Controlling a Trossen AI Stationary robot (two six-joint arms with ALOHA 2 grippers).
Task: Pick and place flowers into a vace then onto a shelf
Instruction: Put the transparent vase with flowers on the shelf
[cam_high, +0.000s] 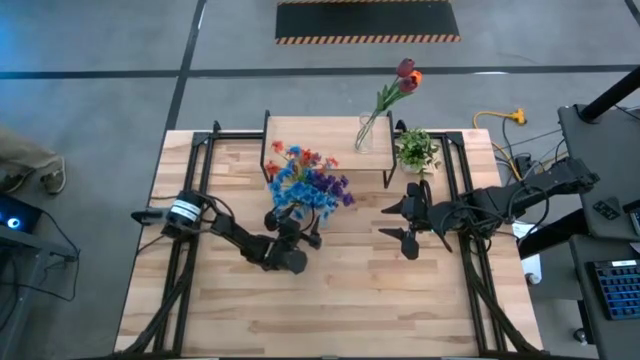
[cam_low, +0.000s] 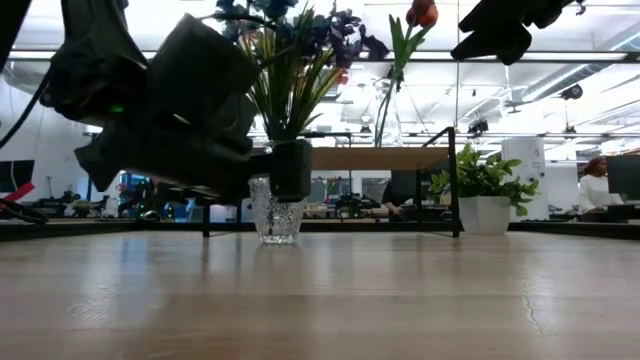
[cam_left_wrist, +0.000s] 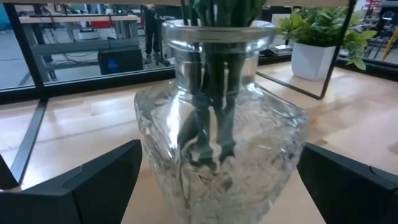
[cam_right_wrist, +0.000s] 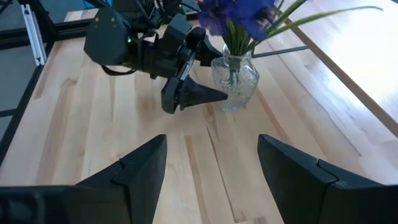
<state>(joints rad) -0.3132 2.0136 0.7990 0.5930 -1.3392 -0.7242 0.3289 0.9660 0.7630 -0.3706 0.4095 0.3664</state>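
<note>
The left claw (cam_high: 298, 237) stood wide open around the glass vase (cam_left_wrist: 217, 124) on the worktop (cam_high: 340, 300), its fingers (cam_left_wrist: 93, 183) flanking the glass without pressing it. Blue and purple flowers (cam_high: 305, 182) stood in that vase, just in front of the shelf (cam_high: 325, 130). A second slim vase (cam_high: 363, 135) with red tulips (cam_high: 406, 75) stood on the shelf. The right claw (cam_high: 408, 222) hung open and empty, near the potted plant (cam_high: 416, 150).

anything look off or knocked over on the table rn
Nothing is spilled or tipped. The glass vase with blue flowers stands upright between the open left gripper fingers. A second vase sits upright on the shelf.
</note>
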